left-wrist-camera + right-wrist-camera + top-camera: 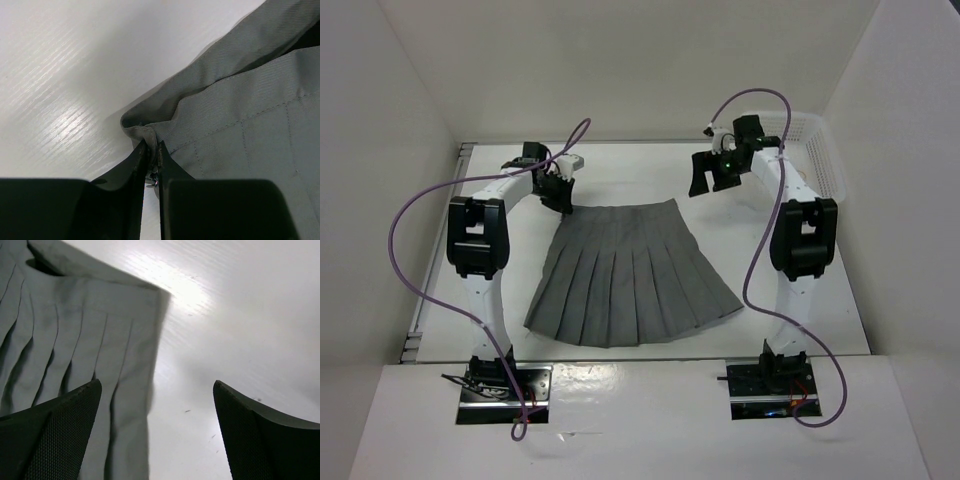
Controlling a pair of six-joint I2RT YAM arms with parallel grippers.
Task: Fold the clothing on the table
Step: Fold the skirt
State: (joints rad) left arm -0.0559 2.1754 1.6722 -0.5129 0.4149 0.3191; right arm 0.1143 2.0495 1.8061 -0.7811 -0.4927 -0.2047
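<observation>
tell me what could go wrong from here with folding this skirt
The left gripper pinches only the very edge of one corner of the clothing, so the fabric may slip out when lifted. The right gripper hangs open at the other corner, holding nothing; if only the left pulls, the pleats could drag and bunch.

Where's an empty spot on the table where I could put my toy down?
Bare table lies behind the clothing, between the left gripper and right gripper. Crowded: the far right corner, where the white basket sits.
</observation>
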